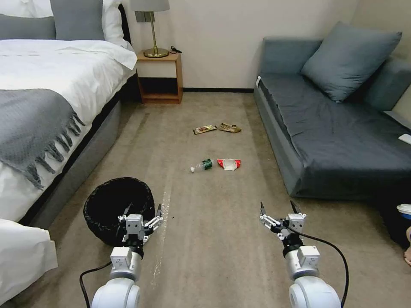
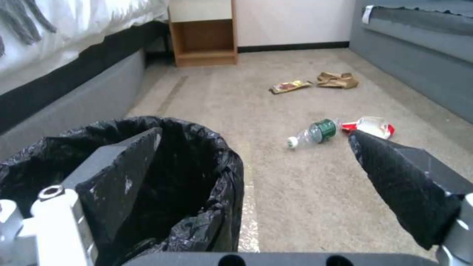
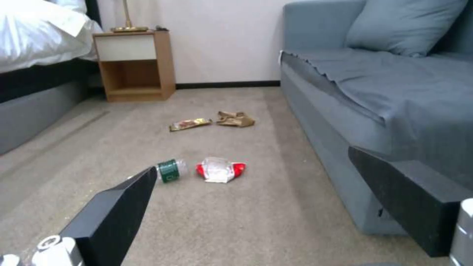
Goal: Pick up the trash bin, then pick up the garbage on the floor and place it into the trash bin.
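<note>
With the trash bin [image 1: 118,208] on the floor at about 10 o'clock, the left gripper [image 1: 142,214], fingers apart over its near rim, seems ready to descend and clamp, while the right gripper [image 1: 278,209] waits open.

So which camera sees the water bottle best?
The left wrist view: the bottle lies whole on the carpet, white cap and green label plain. The head view shows it whole too, but farther off. In the right wrist view the right gripper's finger hides its cap end.
</note>
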